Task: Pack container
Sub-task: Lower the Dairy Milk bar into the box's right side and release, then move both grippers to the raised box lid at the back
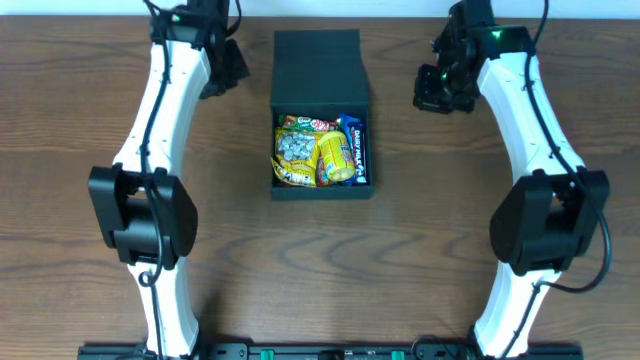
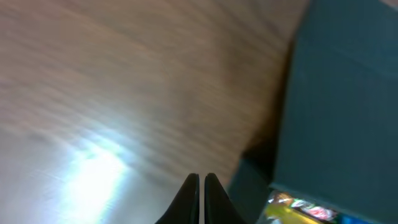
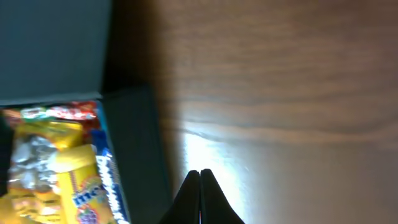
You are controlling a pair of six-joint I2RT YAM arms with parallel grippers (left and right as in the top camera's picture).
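Note:
The container (image 1: 322, 190) is a dark teal-black box in the middle of the table, its flap lid (image 1: 318, 65) raised at the far side. Inside lie snack packets (image 1: 320, 150), yellow, blue and red. My left gripper (image 1: 222, 68) is shut and empty, left of the lid; its wrist view shows the fingertips (image 2: 201, 180) over bare table beside the box wall (image 2: 249, 183). My right gripper (image 1: 440, 85) is shut and empty, right of the lid; its wrist view shows the fingertips (image 3: 199, 174) beside the box wall (image 3: 140, 149) and the packets (image 3: 56, 168).
The wooden table (image 1: 420, 220) surrounds the box. Both arms' white links run down the left (image 1: 150, 150) and right (image 1: 540, 130) sides to the near edge.

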